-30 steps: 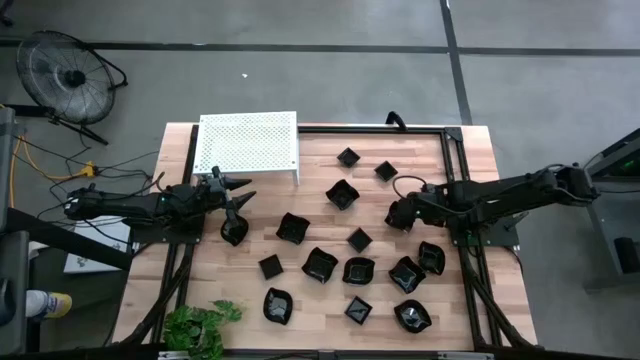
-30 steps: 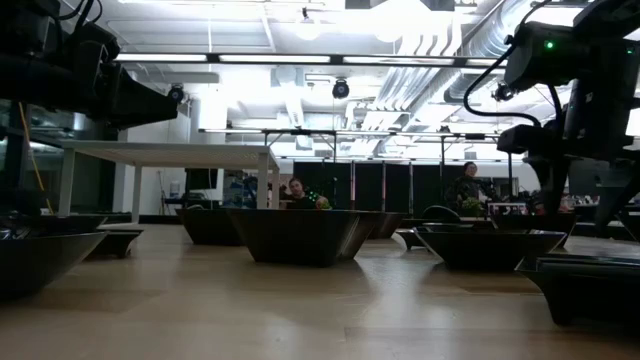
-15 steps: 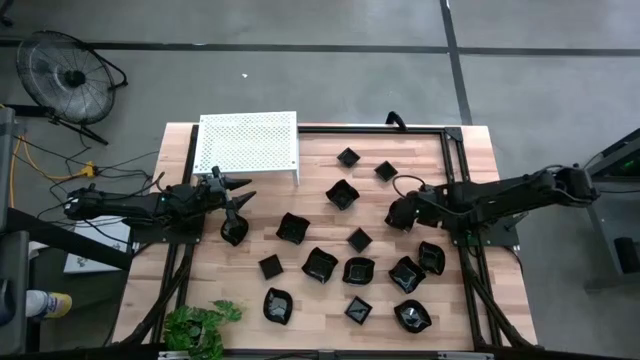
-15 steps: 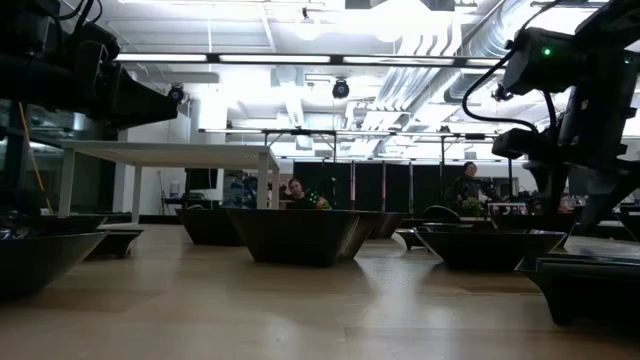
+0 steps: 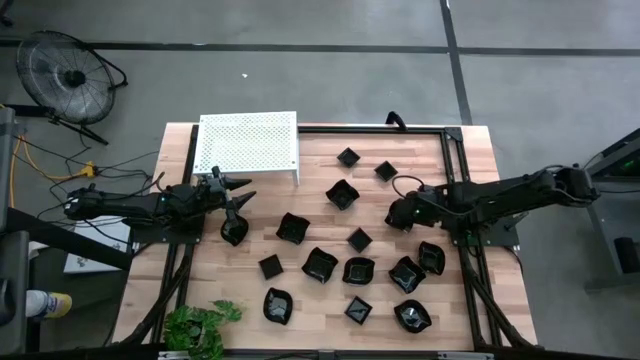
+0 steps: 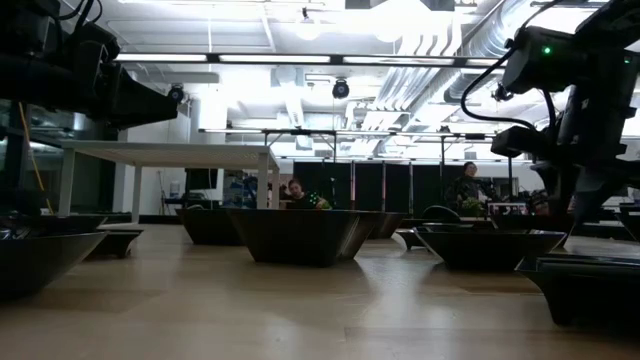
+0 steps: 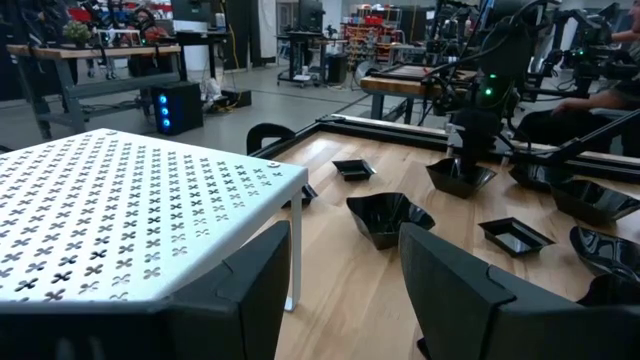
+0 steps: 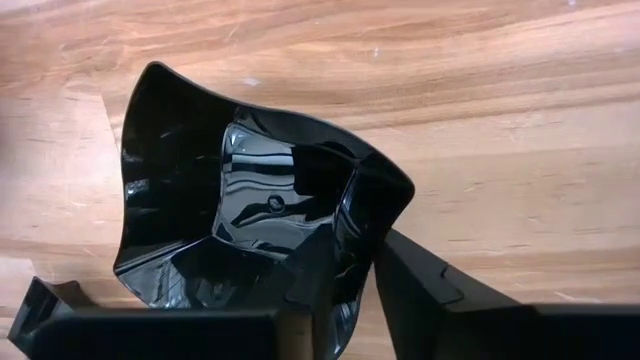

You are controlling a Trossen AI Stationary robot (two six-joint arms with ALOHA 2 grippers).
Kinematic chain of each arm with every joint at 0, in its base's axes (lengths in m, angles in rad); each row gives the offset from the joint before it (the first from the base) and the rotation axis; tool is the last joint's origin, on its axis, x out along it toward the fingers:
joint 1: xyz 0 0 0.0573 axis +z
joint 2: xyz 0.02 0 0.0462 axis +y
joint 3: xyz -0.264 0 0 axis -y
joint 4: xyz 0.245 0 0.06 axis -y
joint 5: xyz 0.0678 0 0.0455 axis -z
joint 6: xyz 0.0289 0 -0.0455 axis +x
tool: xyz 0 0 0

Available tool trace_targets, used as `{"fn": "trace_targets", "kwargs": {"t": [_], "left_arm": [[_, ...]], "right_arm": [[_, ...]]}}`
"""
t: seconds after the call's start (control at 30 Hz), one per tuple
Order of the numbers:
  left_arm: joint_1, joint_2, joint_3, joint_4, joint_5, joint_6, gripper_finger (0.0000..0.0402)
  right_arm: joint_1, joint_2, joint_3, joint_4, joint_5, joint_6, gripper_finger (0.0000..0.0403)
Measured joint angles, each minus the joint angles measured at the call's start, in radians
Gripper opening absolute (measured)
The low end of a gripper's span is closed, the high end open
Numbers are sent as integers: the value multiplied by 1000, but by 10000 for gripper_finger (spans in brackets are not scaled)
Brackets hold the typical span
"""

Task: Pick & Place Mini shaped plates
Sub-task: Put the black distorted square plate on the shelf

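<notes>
Plate [image 8: 240,220] rim pinched between right gripper [image 8: 345,275] jaws on counter [image 8: 520,130]; glossy, thin rim may slip, tip on lift. Left gripper [image 7: 340,270] jaws spread, idle beside shelf [image 7: 120,200].

The wooden table [image 5: 320,170] carries scattered black mini shaped plates [image 5: 359,270] — and a white perforated shelf [image 5: 248,143].

plates [image 5: 359,270]: many small glossy black dishes, square and wavy-edged, upright
place: scattered apart on the wooden worktop [image 5: 320,310]
</notes>
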Motion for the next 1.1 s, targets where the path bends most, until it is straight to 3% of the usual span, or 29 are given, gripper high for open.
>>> {"fn": "trace_targets", "kwargs": {"t": [0.43,0.7,1.1], "left_arm": [[0,0,0,0,0,0,186],[0,0,0,0,1,0,186],[0,0,0,0,1,0,186]], "right_arm": [[0,0,0,8,-7,-18,4],[-6,-11,0,11,-27,-37,2],[-69,-135,26,24,-51,-165,1]]}}
